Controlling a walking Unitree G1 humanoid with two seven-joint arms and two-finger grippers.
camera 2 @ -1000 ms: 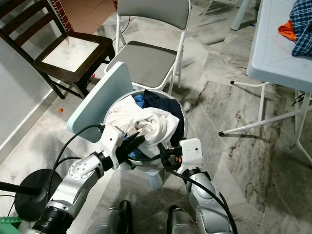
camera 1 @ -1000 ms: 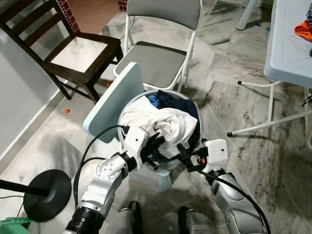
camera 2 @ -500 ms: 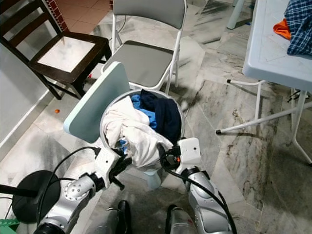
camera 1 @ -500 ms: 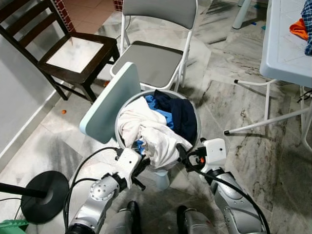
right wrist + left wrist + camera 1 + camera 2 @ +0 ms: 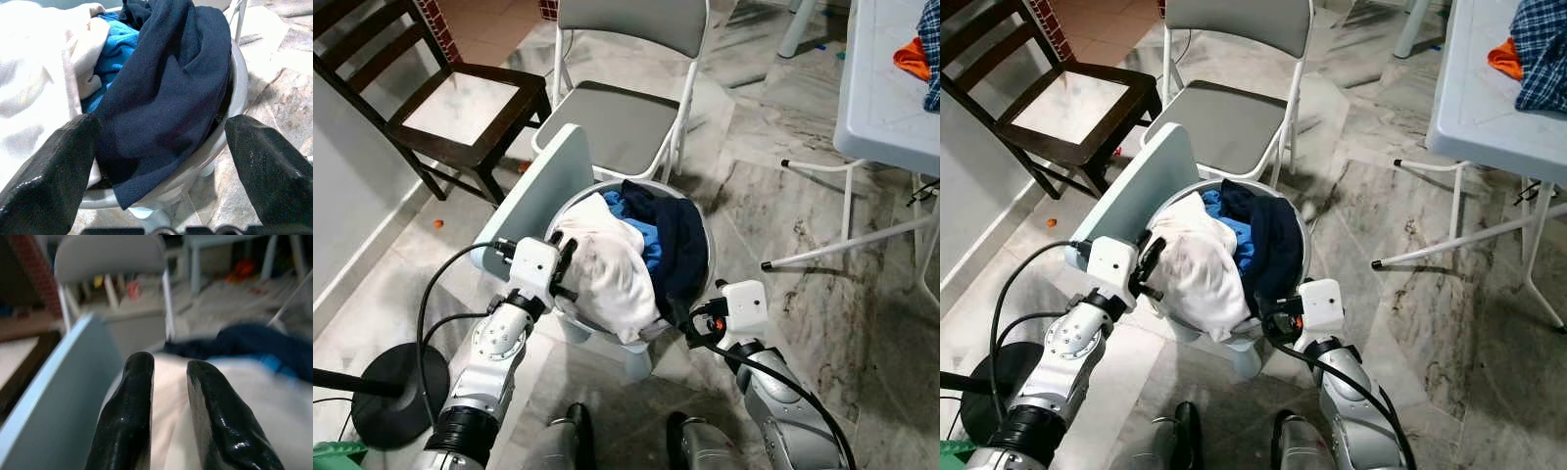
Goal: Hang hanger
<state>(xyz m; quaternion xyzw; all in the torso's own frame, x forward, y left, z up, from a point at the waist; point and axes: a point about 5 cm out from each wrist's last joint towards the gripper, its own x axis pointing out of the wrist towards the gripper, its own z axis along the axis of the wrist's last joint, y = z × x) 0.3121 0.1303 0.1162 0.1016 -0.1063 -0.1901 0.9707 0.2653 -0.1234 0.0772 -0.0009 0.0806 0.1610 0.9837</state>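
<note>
A round laundry basket [image 5: 700, 294] stands on a light-blue plastic chair, heaped with a white garment [image 5: 607, 264], a blue cloth [image 5: 641, 230] and a navy garment [image 5: 680, 240]. No hanger can be made out among the clothes. The left hand [image 5: 566, 266] is pressed to the white garment at the basket's left rim, fingers [image 5: 132, 421] nearly closed, nothing clearly gripped. The right hand [image 5: 156, 161] is held wide open at the near rim. A hanger, judged stiff and light, would best be taken by its neck once found.
</note>
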